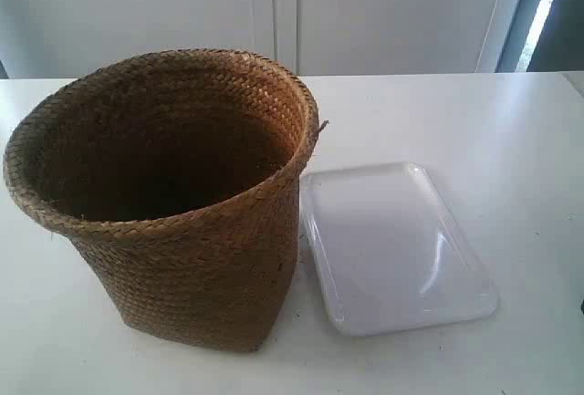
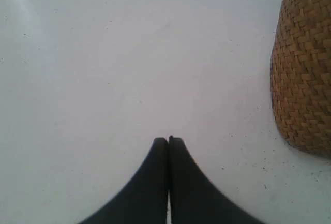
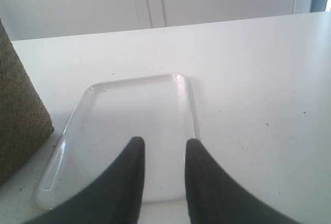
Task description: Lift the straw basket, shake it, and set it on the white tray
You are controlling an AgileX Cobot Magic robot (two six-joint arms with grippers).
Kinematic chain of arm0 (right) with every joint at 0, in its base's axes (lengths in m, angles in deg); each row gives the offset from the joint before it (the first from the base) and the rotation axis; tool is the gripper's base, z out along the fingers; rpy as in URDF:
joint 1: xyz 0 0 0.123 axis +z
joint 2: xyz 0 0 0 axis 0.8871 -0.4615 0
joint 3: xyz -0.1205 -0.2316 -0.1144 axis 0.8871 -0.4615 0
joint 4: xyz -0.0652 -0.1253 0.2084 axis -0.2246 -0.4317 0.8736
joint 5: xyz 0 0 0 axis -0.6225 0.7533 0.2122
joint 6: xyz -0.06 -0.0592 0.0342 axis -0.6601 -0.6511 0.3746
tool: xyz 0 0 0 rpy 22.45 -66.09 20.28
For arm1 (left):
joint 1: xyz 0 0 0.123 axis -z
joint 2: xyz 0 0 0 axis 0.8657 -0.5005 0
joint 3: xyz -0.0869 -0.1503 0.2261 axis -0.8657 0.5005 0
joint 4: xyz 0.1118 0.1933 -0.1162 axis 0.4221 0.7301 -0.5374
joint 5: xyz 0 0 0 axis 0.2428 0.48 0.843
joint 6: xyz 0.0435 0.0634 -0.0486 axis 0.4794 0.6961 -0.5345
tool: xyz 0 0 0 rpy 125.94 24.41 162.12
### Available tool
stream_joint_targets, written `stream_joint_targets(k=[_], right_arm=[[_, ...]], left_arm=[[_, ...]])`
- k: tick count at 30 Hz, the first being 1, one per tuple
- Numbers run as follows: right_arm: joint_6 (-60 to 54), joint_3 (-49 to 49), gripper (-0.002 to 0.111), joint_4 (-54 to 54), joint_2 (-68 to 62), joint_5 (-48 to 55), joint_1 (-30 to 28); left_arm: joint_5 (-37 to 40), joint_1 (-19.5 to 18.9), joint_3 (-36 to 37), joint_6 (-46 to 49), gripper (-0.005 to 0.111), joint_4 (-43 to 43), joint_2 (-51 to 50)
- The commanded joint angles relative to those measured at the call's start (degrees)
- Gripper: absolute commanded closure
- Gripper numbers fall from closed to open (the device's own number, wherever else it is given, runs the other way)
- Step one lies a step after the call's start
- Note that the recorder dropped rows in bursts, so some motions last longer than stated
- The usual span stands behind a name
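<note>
The straw basket (image 1: 173, 203) stands upright on the white table, left of centre in the exterior view, its dark inside showing. The white tray (image 1: 392, 247) lies flat right beside it with nothing on it. Neither arm shows in the exterior view. In the left wrist view my left gripper (image 2: 168, 140) is shut with nothing in it, over bare table, and the basket's wall (image 2: 305, 74) stands well off to one side. In the right wrist view my right gripper (image 3: 164, 142) is part open, short of the tray's near end (image 3: 134, 125), with a part of the basket (image 3: 18, 115) at the frame's edge.
The white table (image 1: 493, 130) runs back to a pale wall with a panel seam (image 1: 274, 12). A dark doorway or window edge (image 1: 547, 3) shows at the back right. Small dark specks dot the tabletop near the basket.
</note>
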Motion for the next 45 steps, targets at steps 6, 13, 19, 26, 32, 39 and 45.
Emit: stream_joint_targets(k=[6,13,19,26,32,39,45], right_arm=[[-0.01,-0.33,0.082,0.06,0.36,-0.47,-0.08],[-1.37,-0.33,0.082,-0.31,0.36,-0.47,-0.08],[-2.28,-0.33,0.082,-0.01,0.36,-1.04,-0.08],[-2.11,-0.33,0.082,12.11,0.36,-9.35,-0.08],[-0.31,-0.33,0.082,38.8,0.36,-11.47,-0.08],[-0.56,-0.33,0.082,40.71,0.36,-19.56,-0.08],[-0.82,-0.33,0.082,40.09,0.36,-20.76,-0.08]], left_arm=[[0.12,0.29,0.28,-0.1,0.107,0.05,0.25],[0.12,0.31,0.28,0.18,0.107,2.2,0.25],[-0.05,0.31,0.28,0.37,0.107,2.34,0.25],[-21.15,0.31,0.28,3.49,0.107,3.64,0.25],[-43.86,0.31,0.28,4.07,0.107,3.74,0.25],[-61.08,0.31,0.28,3.65,0.107,3.74,0.25],[-64.16,0.31,0.28,3.65,0.107,3.74,0.25]])
